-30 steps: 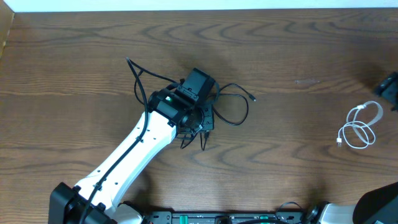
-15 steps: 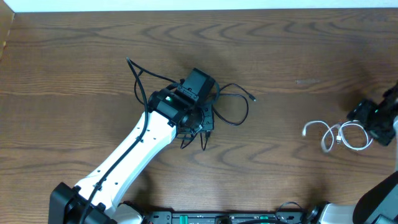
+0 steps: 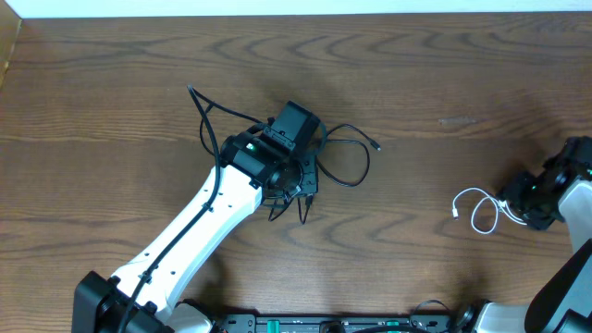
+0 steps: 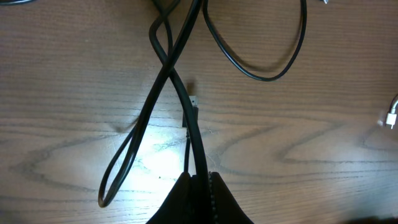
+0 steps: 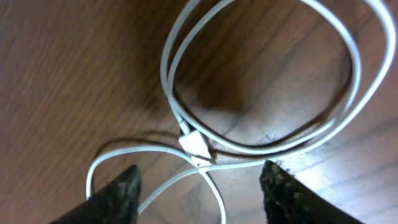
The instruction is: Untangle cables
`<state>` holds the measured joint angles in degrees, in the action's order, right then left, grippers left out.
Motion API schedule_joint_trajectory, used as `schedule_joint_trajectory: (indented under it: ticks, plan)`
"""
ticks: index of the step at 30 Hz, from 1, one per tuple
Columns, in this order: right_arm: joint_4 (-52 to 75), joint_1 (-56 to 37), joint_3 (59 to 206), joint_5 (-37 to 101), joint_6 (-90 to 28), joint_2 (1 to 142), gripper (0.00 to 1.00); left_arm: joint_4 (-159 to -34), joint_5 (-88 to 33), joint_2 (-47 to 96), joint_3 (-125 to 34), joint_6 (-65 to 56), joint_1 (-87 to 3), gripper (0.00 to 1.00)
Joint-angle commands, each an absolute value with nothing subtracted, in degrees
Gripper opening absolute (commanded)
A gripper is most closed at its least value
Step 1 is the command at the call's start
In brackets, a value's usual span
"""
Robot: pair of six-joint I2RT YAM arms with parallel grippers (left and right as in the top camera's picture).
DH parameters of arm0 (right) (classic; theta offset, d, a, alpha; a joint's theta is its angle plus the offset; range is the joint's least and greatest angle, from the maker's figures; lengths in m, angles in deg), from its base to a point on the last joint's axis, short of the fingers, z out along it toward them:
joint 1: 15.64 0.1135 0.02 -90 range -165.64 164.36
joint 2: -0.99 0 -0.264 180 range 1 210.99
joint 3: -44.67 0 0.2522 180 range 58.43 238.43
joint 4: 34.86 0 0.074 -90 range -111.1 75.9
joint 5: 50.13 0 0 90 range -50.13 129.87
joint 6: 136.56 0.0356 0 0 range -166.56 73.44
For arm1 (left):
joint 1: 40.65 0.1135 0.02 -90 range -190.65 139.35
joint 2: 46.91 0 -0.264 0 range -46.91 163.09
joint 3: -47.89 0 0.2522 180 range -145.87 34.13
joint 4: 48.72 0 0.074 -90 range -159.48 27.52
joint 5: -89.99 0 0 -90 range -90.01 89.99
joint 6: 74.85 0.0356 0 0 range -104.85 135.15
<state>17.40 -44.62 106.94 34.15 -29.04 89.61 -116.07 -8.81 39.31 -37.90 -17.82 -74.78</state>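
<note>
Two black cables [image 3: 347,157] lie tangled at the table's middle, with loops and a plug end toward the right. My left gripper [image 3: 301,176] sits over them, shut on a black cable [image 4: 177,81] that runs up from between its fingers [image 4: 200,186]. A white cable [image 3: 476,211] lies coiled at the right. My right gripper [image 3: 518,205] is open just above it. In the right wrist view the white loops and plug [image 5: 196,146] lie between the spread fingers [image 5: 199,183].
The wooden table [image 3: 444,83] stretches around both cable groups. A white wall strip runs along the far edge. The arm bases stand at the near edge.
My right arm came in from the far right edge and down over the white cable. The white cable shifted left and its coil changed shape. My left arm stayed still.
</note>
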Motion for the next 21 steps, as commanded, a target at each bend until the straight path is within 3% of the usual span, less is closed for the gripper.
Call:
schedule_joint_trajectory:
  ticks: [1, 3, 9, 21]
  plan:
    - [15.1, -44.4, 104.0, 33.1, -26.8, 89.4, 0.46, -116.3, -8.1, 39.5, -38.2, -17.4, -74.7, 0.08]
    - [15.0, -44.4, 103.1, 32.5, -26.6, 89.4, 0.34, -116.3, -8.1, 39.5, -38.2, -17.4, -74.7, 0.08]
    - [14.3, -44.4, 100.9, 32.4, -26.6, 89.4, 0.42, -116.2, -8.1, 39.5, -38.2, -17.4, -74.7, 0.08]
    - [13.7, -44.4, 99.3, 32.4, -25.6, 89.4, 0.39, -116.3, -8.1, 39.5, -38.2, -17.4, -74.7, 0.08]
